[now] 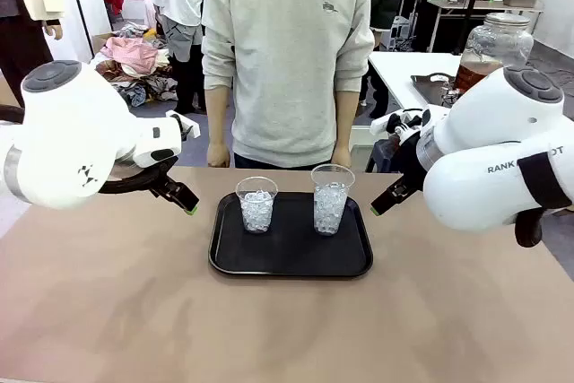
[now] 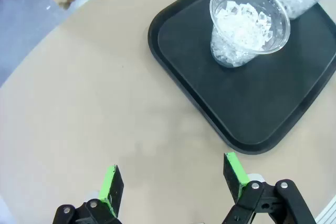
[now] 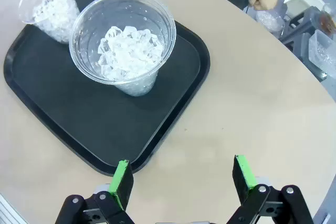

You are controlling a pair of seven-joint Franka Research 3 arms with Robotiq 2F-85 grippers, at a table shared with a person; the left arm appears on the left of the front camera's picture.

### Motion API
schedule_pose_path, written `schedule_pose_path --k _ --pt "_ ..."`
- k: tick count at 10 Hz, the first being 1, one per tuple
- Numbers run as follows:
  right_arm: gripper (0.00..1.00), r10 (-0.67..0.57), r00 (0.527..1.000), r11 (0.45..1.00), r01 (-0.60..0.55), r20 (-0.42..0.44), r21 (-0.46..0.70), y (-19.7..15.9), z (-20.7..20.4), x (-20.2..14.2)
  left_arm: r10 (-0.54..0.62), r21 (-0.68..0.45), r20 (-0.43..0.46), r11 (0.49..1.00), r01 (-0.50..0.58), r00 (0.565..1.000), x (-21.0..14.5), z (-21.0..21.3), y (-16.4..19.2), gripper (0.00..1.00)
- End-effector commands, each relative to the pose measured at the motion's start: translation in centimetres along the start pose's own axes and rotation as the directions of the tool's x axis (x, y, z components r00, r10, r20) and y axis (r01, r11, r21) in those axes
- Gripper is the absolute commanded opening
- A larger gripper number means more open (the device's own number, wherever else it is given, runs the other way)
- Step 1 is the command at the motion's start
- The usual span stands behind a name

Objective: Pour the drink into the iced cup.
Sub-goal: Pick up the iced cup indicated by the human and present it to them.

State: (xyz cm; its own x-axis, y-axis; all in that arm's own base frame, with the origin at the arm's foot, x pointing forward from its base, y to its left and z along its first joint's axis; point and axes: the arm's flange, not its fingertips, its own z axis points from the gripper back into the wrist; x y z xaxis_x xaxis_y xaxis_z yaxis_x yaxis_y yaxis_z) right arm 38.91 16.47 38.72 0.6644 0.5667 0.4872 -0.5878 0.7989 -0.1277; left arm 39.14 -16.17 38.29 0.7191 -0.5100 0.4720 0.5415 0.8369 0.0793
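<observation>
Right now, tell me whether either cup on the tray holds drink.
No: the shorter cup and taller cup hold only ice.

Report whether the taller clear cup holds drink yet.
No drink: the taller clear plastic cup on the black tray holds only ice.

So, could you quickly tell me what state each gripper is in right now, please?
Left gripper: open, holding nothing.
Right gripper: open, holding nothing.

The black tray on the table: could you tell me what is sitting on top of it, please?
On the tray stand two upright clear cups, the left cup and the right cup, both holding ice cubes. The ice hides the inside bottoms of the cups.
</observation>
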Motion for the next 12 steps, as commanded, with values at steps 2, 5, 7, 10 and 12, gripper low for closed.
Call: schedule_pose_path --k 2,5,7,10,12 --pt "1.00 -0.001 1.000 1.000 0.001 0.002 -0.002 -0.19 0.07 -0.02 -0.002 0.005 0.007 1.000 0.002 1.000 0.05 0.13 0.24 1.00" --pt "1.00 -0.001 1.000 1.000 0.001 0.002 -0.002 -0.19 0.07 -0.02 -0.002 0.005 0.007 1.000 0.002 1.000 0.05 0.13 0.24 1.00" --pt "1.00 -0.001 1.000 1.000 0.001 0.002 -0.002 -0.19 0.07 -0.02 -0.002 0.005 0.007 1.000 0.002 1.000 0.05 0.13 0.24 1.00" --pt "1.00 -0.001 1.000 1.000 0.001 0.002 -0.002 -0.19 0.07 -0.02 -0.002 0.005 0.007 1.000 0.002 1.000 0.05 0.13 0.24 1.00" --pt "1.00 0.000 1.000 1.000 0.000 0.000 0.000 0.00 0.00 0.00 0.000 0.000 0.000 1.000 0.000 1.000 0.00 0.00 0.00 1.00"
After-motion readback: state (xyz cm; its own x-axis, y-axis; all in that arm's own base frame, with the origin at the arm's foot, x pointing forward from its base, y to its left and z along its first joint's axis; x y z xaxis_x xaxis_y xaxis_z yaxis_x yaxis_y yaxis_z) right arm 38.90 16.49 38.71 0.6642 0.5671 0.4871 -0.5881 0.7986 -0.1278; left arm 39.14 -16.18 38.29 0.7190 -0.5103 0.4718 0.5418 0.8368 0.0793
